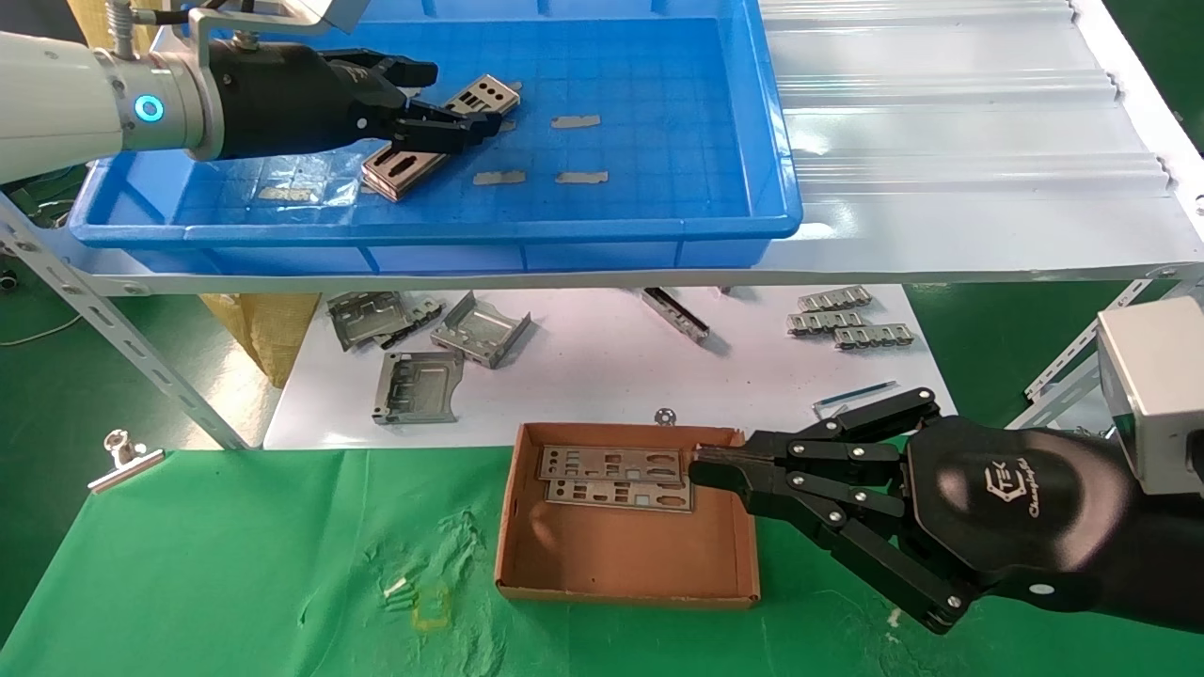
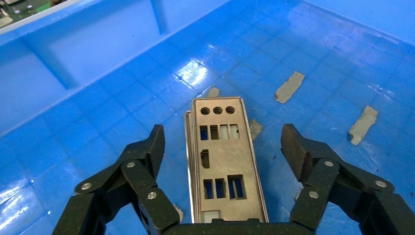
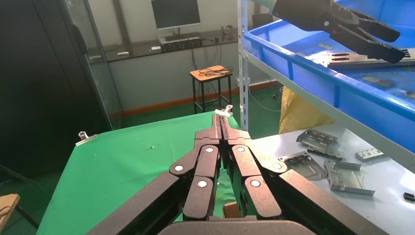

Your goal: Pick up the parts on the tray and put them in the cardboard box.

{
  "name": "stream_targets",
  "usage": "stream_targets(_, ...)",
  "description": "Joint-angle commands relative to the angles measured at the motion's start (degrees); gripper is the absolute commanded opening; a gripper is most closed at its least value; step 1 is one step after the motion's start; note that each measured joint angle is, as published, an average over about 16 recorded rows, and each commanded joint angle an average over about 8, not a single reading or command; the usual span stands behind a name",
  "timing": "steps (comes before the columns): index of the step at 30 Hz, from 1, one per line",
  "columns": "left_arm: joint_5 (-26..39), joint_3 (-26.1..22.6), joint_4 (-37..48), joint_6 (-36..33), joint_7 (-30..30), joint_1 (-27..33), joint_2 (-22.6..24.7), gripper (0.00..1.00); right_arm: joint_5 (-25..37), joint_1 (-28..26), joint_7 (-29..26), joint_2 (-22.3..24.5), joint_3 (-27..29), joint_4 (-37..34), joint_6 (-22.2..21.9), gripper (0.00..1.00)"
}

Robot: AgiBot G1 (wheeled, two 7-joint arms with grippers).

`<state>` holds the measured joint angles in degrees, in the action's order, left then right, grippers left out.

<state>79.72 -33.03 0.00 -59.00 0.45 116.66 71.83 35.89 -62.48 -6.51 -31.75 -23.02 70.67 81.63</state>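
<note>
Two parts in box: two plates (image 1: 616, 477) lie flat in the cardboard box (image 1: 628, 564)
Parts on tray: a stack (image 2: 222, 161) lies on the blue tray (image 1: 743, 122)
Left gripper (image 2: 222, 147): wide open over the stack, one finger each side
Good grab: it should come down level and squeeze the long edges
Right gripper (image 3: 223, 120): pressed closed, holding nothing, by the box

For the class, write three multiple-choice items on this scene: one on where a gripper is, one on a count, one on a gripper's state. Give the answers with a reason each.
1. Where is the left gripper?
A. Over the tray
B. In the box
C. On the green cloth

2. How many plates lie in the box?
A. None
B. Two
C. Five

3. How is the right gripper?
A. Wide open
B. Shut
C. Holding a bracket

Answers: 1 A, it hangs above a plate in the tray. 2 B, two lie stacked and offset. 3 B, the right wrist view shows its jaws pressed together, empty.
</note>
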Motion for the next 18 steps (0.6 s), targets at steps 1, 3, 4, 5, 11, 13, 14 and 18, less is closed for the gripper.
stream_targets(1, 0.0, 0.0, 0.1, 0.0, 0.0, -0.1, 0.0, 0.08, 0.0, 0.0, 0.0, 0.0, 0.0, 0.0, 0.0, 0.0)
stream_targets(3, 0.0, 0.0, 0.1, 0.0, -0.1, -0.2, 0.0, 0.0, 0.0, 0.0, 0.0, 0.0, 0.0, 0.0, 0.0, 0.0)
stream_targets(4, 0.0, 0.0, 0.1, 0.0, -0.1, -0.2, 0.1, 0.0, 0.0, 0.0, 0.0, 0.0, 0.0, 0.0, 0.0, 0.0)
stream_targets(5, 0.0, 0.0, 0.1, -0.1, -0.1, -0.2, 0.1, 0.0, 0.0, 0.0, 0.0, 0.0, 0.0, 0.0, 0.0, 0.0)
stream_targets(11, 0.1, -0.1, 0.1, -0.3, -0.2, -0.2, 0.0, 0.0, 0.0, 0.0, 0.0, 0.0, 0.0, 0.0, 0.0, 0.0)
stream_targets(13, 0.2, -0.1, 0.1, -0.3, -0.2, -0.2, 0.0, 0.0, 0.0, 0.0, 0.0, 0.0, 0.0, 0.0, 0.0, 0.0)
stream_targets(14, 0.2, -0.1, 0.1, -0.3, -0.2, -0.2, 0.0, 0.0, 0.0, 0.0, 0.0, 0.0, 0.0, 0.0, 0.0, 0.0)
stream_targets(18, 0.3, -0.2, 0.1, -0.1, -0.2, -0.3, 0.0, 0.0, 0.0, 0.0, 0.0, 0.0, 0.0, 0.0, 0.0, 0.0)
